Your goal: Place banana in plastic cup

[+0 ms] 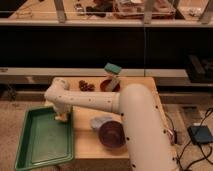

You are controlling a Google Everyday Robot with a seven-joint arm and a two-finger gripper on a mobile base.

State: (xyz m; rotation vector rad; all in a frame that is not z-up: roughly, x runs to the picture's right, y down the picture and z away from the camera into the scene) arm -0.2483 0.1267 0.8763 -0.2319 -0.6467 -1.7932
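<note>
My gripper [62, 116] hangs down from the white arm's wrist at the right rim of the green tray [35, 145], low over the table's left edge. A pale yellow-tan bit shows at its tip and looks like the banana [63, 119]; most of it is hidden by the gripper. The plastic cup [100, 122], small and light blue, stands on the table right of the gripper, touching the purple bowl [112, 135] in front of it. The arm's white body covers the table's right half.
A brown-red bowl [108, 85] stands at the table's back, with a teal block [113, 69] above it and small dark pieces [86, 86] to its left. Cables and a dark box [201, 134] lie on the floor at right. A dark shelf runs behind the table.
</note>
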